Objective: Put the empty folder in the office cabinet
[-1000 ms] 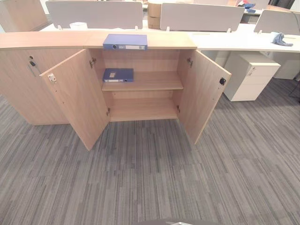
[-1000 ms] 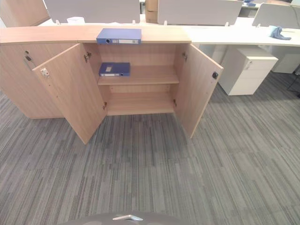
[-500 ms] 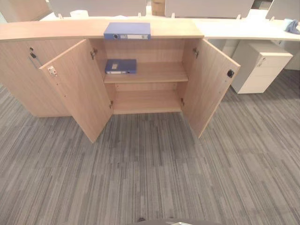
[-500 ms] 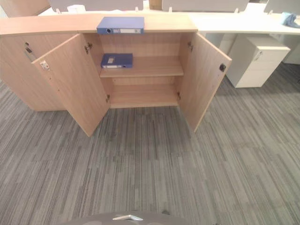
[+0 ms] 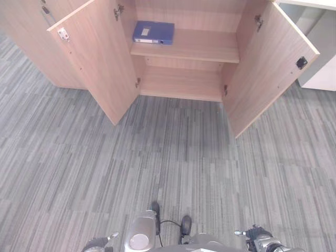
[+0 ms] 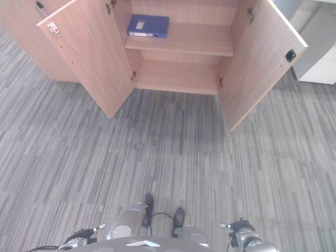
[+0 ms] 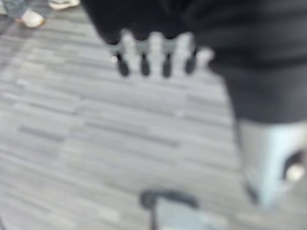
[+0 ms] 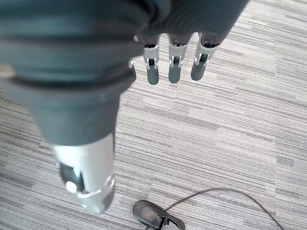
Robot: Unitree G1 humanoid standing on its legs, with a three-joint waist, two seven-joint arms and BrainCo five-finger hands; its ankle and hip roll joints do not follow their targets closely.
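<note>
The cabinet [image 5: 189, 52] stands open, far ahead, one blue folder [image 5: 153, 32] on its upper shelf. Both hands, left [image 7: 153, 52] and right [image 8: 175, 62], hang relaxed and empty. The robot appears to be approaching; next it must fetch a folder.

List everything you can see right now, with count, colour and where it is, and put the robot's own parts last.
folder: one, blue, lying flat at the left end of the cabinet's upper shelf.
cabinet: one, light wood, both doors swung open, lower shelf bare.
drawer unit: one, white, right of the cabinet.
carpet: grey, striped, across the floor.
person's shoes: light, on the carpet in the left wrist view.
left hand: fingers straight, holding nothing, over the carpet.
right hand: fingers straight, holding nothing, over the carpet.
</note>
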